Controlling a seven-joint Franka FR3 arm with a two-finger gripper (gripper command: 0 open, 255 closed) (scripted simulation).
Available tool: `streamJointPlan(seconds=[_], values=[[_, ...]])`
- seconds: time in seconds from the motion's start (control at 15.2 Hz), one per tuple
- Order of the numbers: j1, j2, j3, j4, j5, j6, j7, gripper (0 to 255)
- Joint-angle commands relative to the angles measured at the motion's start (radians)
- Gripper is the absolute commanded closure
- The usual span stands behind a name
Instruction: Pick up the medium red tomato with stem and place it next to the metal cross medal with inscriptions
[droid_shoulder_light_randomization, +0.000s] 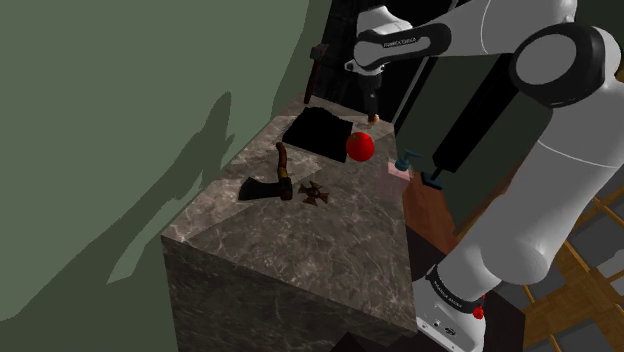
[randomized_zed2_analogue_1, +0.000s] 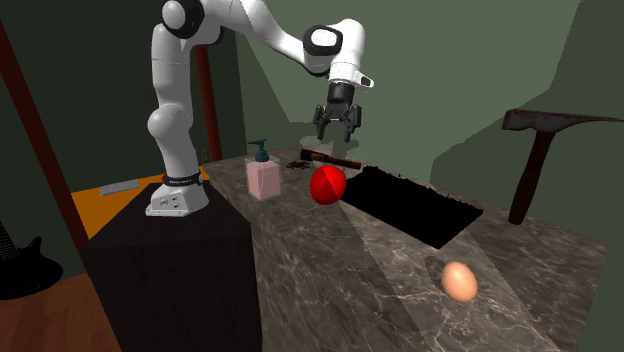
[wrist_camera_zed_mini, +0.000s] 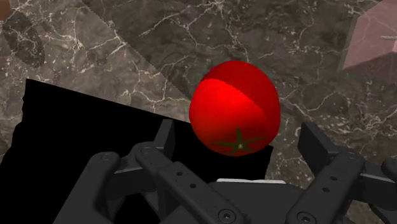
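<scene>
Found the red tomato resting on the marble counter, green stem star turned toward the camera in the wrist view. Placed it right at the corner of a flat black mat. Logged the gripper directly above the tomato, pointing down and clear of it. Recorded the jaws as open: saw both fingers spread wide to either side of the tomato, touching nothing. Noted the cross medal lying flat farther along the counter, well apart from the tomato and just beside the head of a small hatchet. Marked a pink soap dispenser near the tomato, on the side toward the stand. Spotted an egg toward the second exterior view's lower right, apart from the mat. Saw a long-handled hammer leaning against the green wall.
</scene>
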Motion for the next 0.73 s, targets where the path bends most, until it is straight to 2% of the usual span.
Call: streamJointPlan(seconds=[0.0,0.26,0.66], values=[[0.059,0.055,0.024,0.012,-0.104,-0.027,0.130,0],[0.162,0.212,0.048,0.065,-0.254,-0.116,0.323,0],[0.149,0.216,0.035,0.012,-0.272,-0.060,0.339,0]])
